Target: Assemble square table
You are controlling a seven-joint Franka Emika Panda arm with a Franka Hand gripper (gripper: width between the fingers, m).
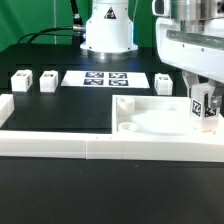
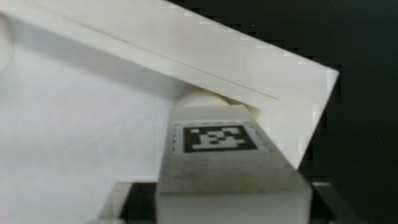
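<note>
My tool (image 1: 201,90) is clamped on one leg block (image 1: 200,110) — held upright, tag showing — at the corner of the slab (image 1: 140,120) right beneath it; three other legs (image 1: 47,80) sit well away on the tabletop (image 1: 60,110).

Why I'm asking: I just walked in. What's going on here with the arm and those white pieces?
The arm's pincer is shut on one leg block, holding it upright at a corner of the square slab, on the exterior view's right. Whether the leg is seated yet cannot be told. Three other leg blocks lie loose farther back, flanking the marker board.
</note>
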